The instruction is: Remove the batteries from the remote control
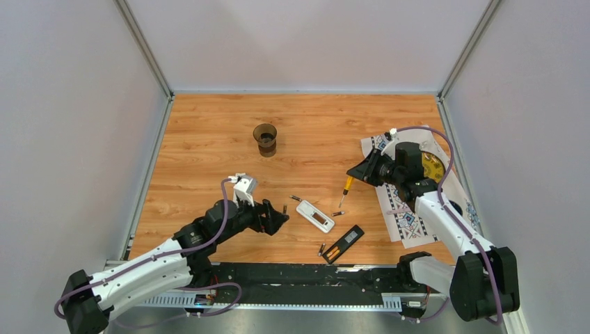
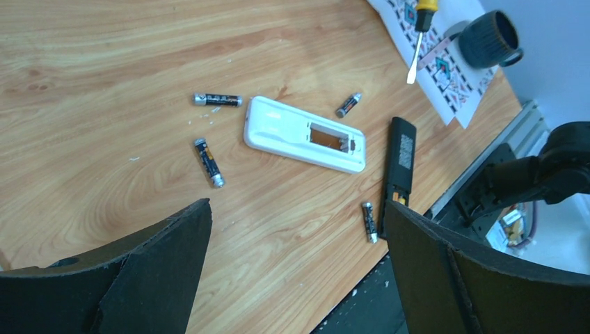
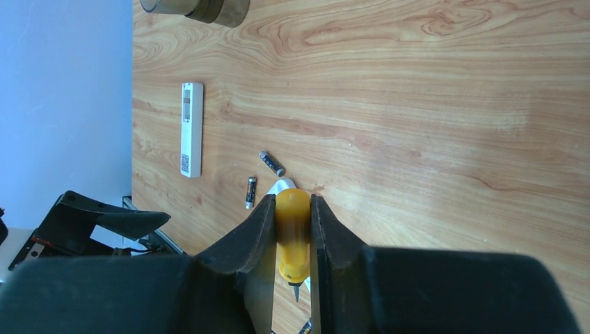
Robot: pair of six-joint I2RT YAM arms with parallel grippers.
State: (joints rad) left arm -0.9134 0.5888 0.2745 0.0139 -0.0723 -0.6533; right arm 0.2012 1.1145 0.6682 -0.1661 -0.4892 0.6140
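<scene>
The left claw (image 2: 298, 212) hangs low over the tabletop (image 1: 209, 125), jaws spread wide and holding nothing. Nearest the arm bases lies a black remote (image 1: 346, 243), with orange showing inside its near end. Four dark batteries (image 2: 209, 162) lie loose on the tabletop:

- one just beside the black remote's near end
- one just ahead of the left claw
- one off the far left end of the white remote (image 2: 304, 133)
- one near the white remote's right end

The white remote lies back-up among them, its battery bay uncovered. Farther right, the right claw (image 3: 293, 209) is clamped narrow on the yellow handle of a screwdriver (image 1: 346, 186), tip angled down toward the tabletop. A patterned mat (image 1: 407, 223) lies under the right arm. A dark cup (image 1: 265, 138) stands farthest back.
</scene>
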